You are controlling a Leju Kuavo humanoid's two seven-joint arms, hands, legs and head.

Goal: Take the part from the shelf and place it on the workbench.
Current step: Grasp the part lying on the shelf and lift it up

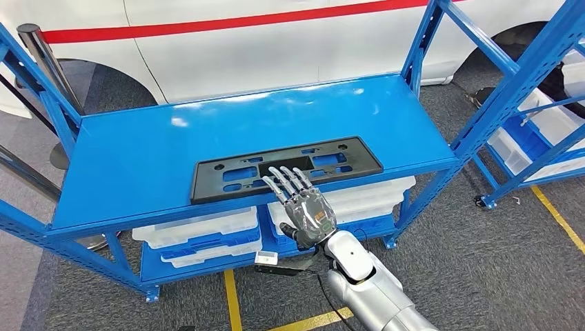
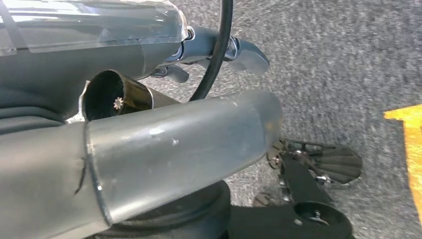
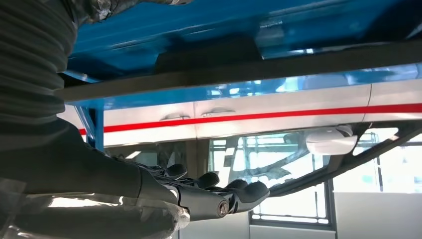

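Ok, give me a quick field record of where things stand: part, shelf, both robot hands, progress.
part: flat black rectangular plastic panel with cut-outs, lying flat near the front edge of the top shelf
shelf: blue metal rack; clear plastic bins on the level below
right robot hand: fingers spread, reaching over the panel's front edge, not gripping
left robot hand: hanging over grey floor, state unclear
progress: part not yet picked up

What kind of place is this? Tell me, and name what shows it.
Probably a car workshop or factory parts area: blue steel shelving holding a black plastic part, clear storage bins below, yellow floor lines, and a white vehicle parked behind.
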